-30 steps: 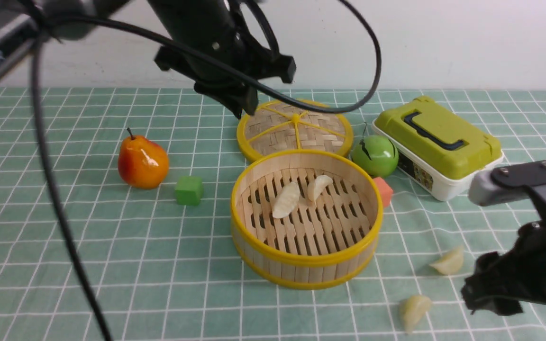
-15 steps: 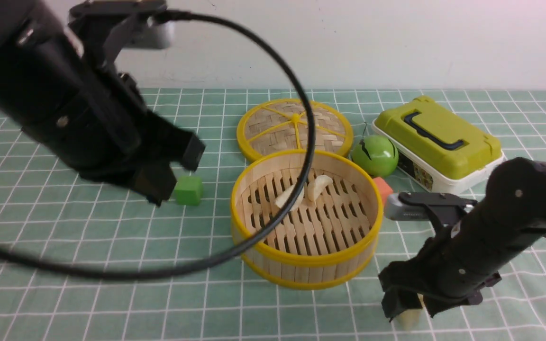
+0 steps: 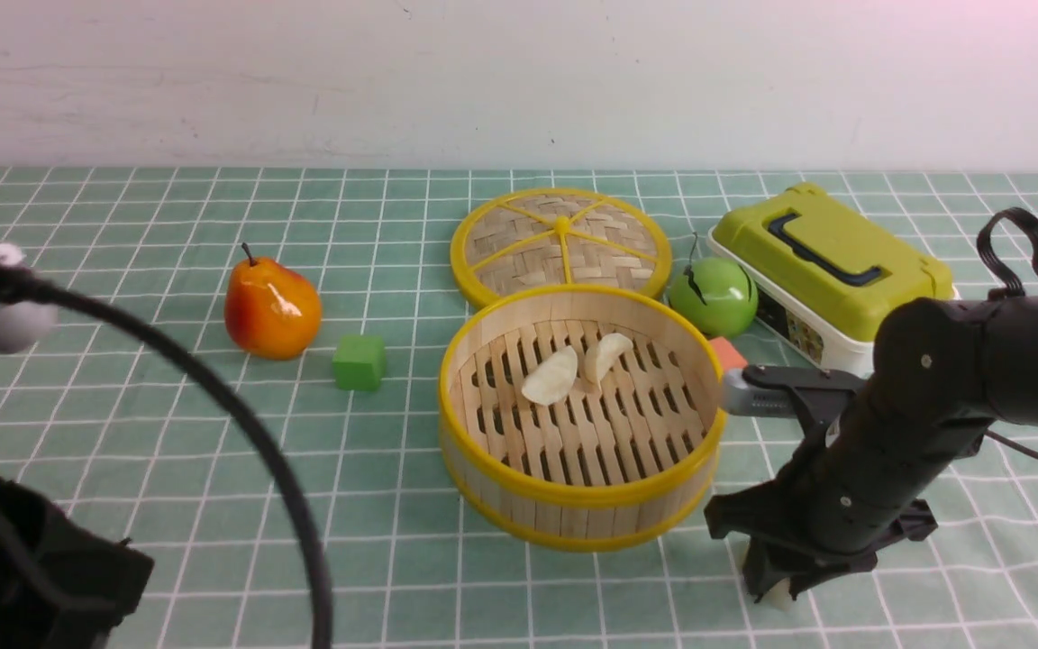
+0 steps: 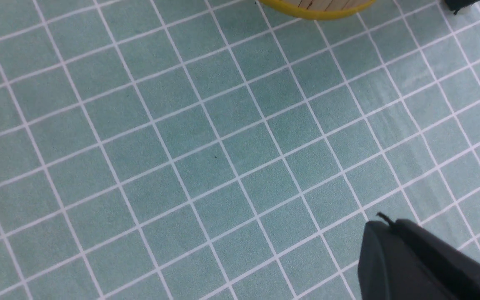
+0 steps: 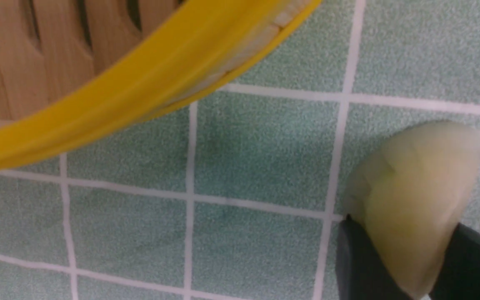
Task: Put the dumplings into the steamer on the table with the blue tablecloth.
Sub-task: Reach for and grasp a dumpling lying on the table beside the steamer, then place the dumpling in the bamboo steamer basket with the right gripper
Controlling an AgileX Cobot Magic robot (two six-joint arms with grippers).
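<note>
Progress: about half done, by my reading; two of four dumplings are in, one is in the grip, and the fourth is not in sight
Steamer (image 3: 578, 516): open, mid tablecloth (image 3: 168, 433), slatted floor mostly bare
Steamer contents: two whitish dumplings, one (image 3: 550, 376) near the centre, the other (image 3: 606, 354) touching it at its 1 o'clock
Yellow-green dumpling (image 5: 411, 200): on the cloth at the steamer's 4 o'clock, outside the rim and not yet lifted as far as I can tell
Right gripper (image 3: 776, 586): down at cloth level, narrowed onto the yellow-green dumpling, a dark finger (image 5: 361, 266) pressed to each side of it
Left gripper (image 4: 406, 258): raised at 8 o'clock, well apart from the steamer; only one dark tip shows, so its opening cannot be told; nothing seen in it
Lid (image 3: 560, 242): woven disc flat on the cloth at 12 o'clock, touching or just behind the steamer rim
Box (image 3: 830, 270): green top shut, at 2 o'clock, contents hidden
Bystanders: apple (image 3: 713, 296) at 1 o'clock, orange cube (image 3: 731, 361) just beside the rim at 2, green cube (image 3: 359, 362) and pear (image 3: 271, 308) out at 10
Left to do: lift this one over the rim, release it, then find the last
</note>
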